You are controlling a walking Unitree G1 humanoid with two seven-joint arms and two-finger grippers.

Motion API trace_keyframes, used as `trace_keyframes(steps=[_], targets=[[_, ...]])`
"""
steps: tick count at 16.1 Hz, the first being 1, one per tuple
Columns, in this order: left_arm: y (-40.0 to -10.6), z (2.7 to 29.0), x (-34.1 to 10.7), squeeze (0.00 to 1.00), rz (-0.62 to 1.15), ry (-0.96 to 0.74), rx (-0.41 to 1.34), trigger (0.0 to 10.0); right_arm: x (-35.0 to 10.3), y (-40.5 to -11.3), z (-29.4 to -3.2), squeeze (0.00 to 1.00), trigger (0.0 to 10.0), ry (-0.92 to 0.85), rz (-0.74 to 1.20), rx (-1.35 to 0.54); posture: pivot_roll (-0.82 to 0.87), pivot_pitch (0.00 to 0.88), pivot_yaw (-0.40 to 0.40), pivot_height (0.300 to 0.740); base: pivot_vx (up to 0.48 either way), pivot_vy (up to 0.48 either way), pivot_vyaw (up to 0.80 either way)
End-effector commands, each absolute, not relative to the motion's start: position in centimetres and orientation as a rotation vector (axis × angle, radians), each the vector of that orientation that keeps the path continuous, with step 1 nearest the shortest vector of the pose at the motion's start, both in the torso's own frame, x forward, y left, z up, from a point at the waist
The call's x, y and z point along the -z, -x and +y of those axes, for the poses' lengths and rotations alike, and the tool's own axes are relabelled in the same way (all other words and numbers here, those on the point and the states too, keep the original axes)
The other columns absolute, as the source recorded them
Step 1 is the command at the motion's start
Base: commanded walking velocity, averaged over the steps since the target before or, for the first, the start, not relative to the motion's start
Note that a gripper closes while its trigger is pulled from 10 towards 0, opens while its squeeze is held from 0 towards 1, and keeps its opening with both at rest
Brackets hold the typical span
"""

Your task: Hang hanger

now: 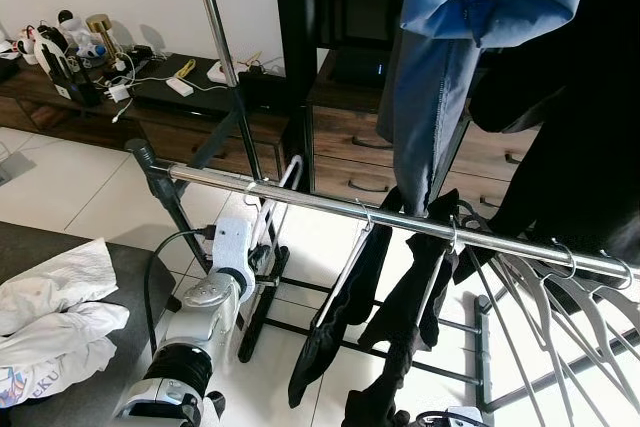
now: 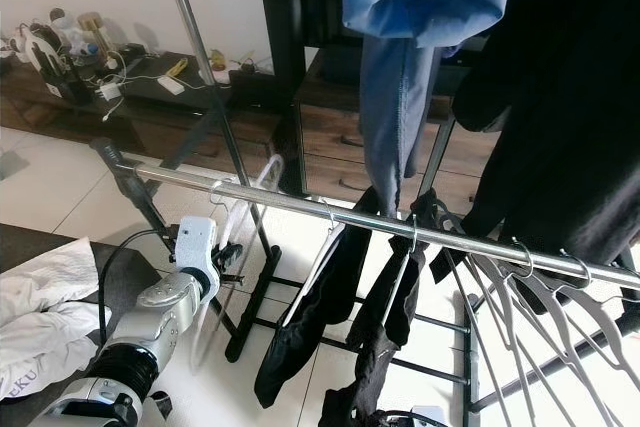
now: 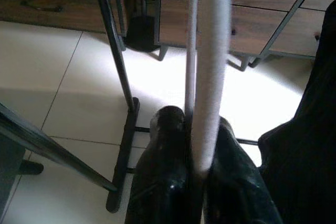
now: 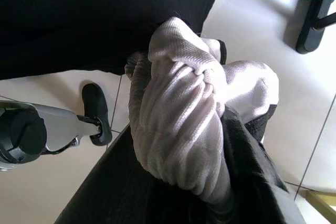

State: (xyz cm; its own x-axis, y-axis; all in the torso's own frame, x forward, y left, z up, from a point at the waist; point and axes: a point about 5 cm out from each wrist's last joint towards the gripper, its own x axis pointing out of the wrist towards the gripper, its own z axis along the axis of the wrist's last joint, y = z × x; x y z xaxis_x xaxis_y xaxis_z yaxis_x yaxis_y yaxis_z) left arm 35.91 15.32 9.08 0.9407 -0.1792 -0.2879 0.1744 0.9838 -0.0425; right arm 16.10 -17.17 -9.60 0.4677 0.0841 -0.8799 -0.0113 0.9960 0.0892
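A white plastic hanger (image 1: 272, 202) hangs below the chrome rail (image 1: 400, 215) of the clothes rack, its hook over the rail near the left end. My left gripper (image 1: 262, 235) reaches up from below and is shut on the hanger's white bar (image 3: 210, 66), which runs between the black fingers (image 3: 168, 171). My right gripper (image 4: 194, 145) is low down and shut on a bunched white garment (image 4: 184, 108).
Black garments (image 1: 350, 297) on hangers and several empty grey hangers (image 1: 560, 292) fill the rail to the right. A blue garment (image 1: 430, 97) hangs from above. The rack's upright pole (image 1: 220, 47), wooden drawers (image 1: 370, 152) behind, white clothes (image 1: 50, 317) on a grey surface at left.
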Motion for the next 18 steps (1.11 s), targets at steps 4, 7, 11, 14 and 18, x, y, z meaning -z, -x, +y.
trace_keyframes(steps=[4, 7, 11, 14, 18], targets=[[-35.8, 15.0, -9.5, 0.00, 0.270, -0.014, 0.194, 0.0, 10.3, -14.4, -16.9, 0.00, 10.0, -0.090, 1.147, -0.057, -0.05, 0.156, -0.007, 0.740, 0.000, 0.000, 0.00], [-35.5, 14.9, -9.5, 0.00, 0.265, -0.037, 0.205, 0.0, 10.3, -14.5, -16.9, 0.00, 10.0, -0.089, 1.144, -0.056, -0.05, 0.140, -0.006, 0.740, 0.000, 0.000, 0.00], [-33.8, 15.7, -9.4, 0.00, 0.236, -0.084, 0.236, 0.0, 10.2, -14.7, -16.9, 0.00, 10.0, -0.085, 1.140, -0.055, -0.04, 0.113, -0.004, 0.740, 0.000, 0.000, 0.00], [-32.0, 16.1, -9.4, 0.00, 0.205, -0.125, 0.287, 0.0, 10.2, -14.8, -17.0, 0.00, 10.0, -0.082, 1.139, -0.054, -0.03, 0.104, -0.004, 0.740, 0.000, 0.000, 0.00], [-28.2, 16.8, -8.8, 0.00, 0.189, -0.163, 0.310, 0.2, 10.1, -14.9, -17.1, 0.00, 10.0, -0.077, 1.138, -0.054, -0.03, 0.090, -0.006, 0.740, 0.000, 0.000, 0.00]])
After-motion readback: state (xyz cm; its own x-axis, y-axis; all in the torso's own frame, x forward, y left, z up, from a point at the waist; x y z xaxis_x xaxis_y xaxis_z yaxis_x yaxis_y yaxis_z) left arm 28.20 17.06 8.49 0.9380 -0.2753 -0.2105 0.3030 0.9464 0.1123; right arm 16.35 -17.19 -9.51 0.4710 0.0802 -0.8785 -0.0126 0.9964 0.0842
